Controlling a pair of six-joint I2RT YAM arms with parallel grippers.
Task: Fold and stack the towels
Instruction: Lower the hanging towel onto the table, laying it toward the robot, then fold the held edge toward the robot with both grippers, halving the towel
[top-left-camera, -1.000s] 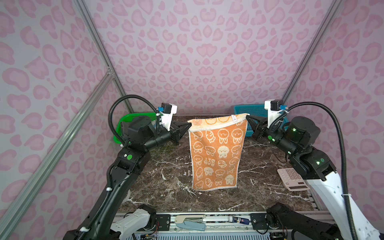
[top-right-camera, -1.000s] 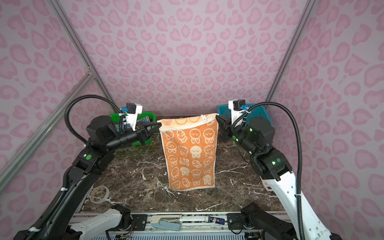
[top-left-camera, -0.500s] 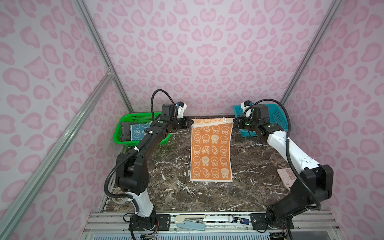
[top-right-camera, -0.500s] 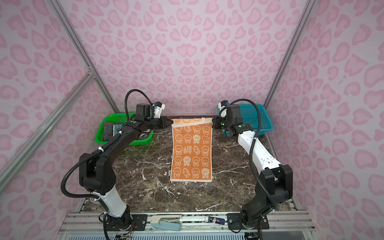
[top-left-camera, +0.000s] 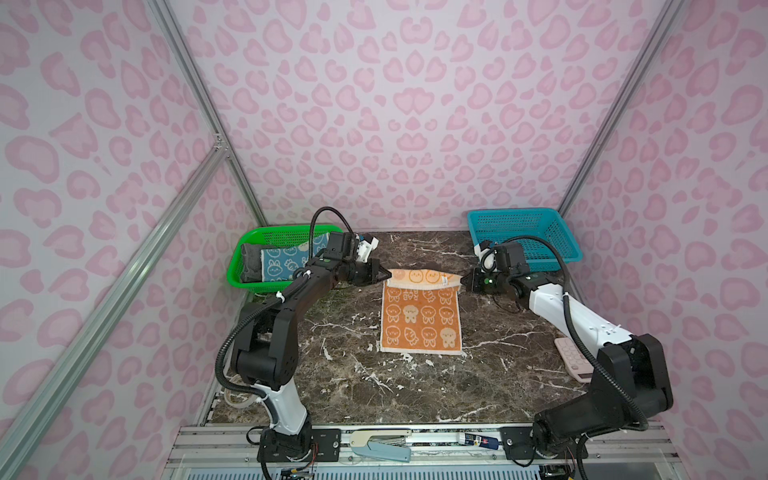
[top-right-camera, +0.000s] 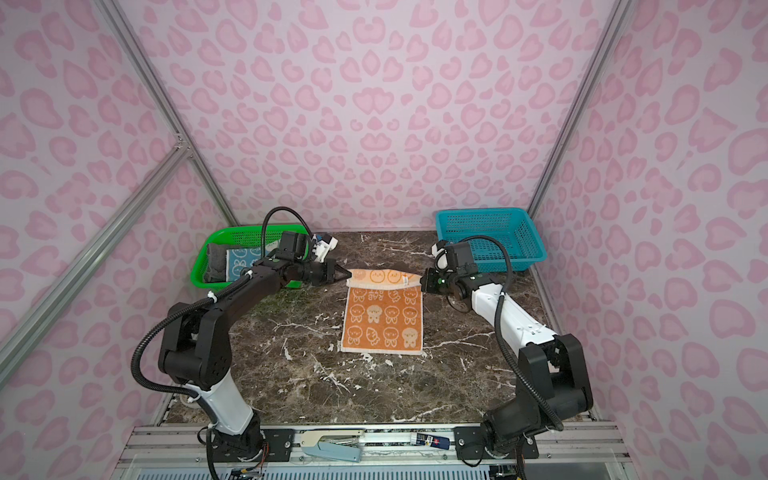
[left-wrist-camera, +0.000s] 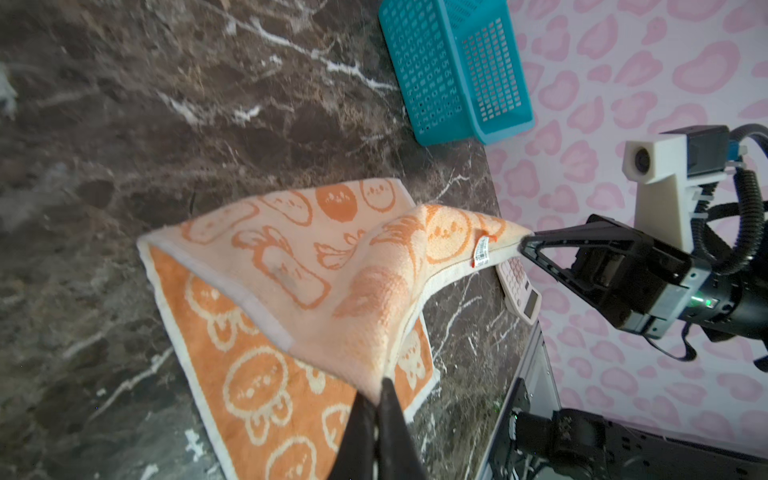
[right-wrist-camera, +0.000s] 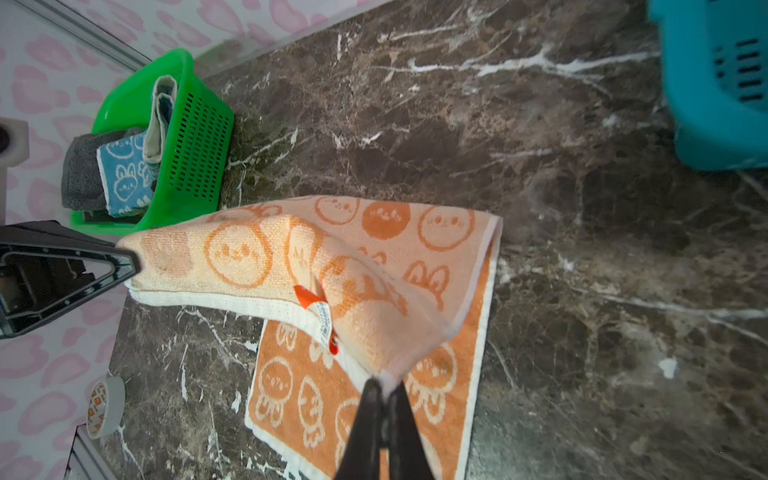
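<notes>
Both top views: left hand (top-left-camera: 388, 275) and right hand (top-left-camera: 462, 281) pinch corners of the orange rabbit towel (top-left-camera: 422, 320), its lifted edge spanning between them and the rest on the counter (top-left-camera: 415, 395) beneath. Left wrist view, then right: each hand's jaws are clamped on cloth. Best carry both corners level onto the free hem.

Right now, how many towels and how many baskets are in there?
Towels: 3 (orange towel, blue towel, grey towel)
Baskets: 2 (green basket, teal basket)
Total: 5
</notes>
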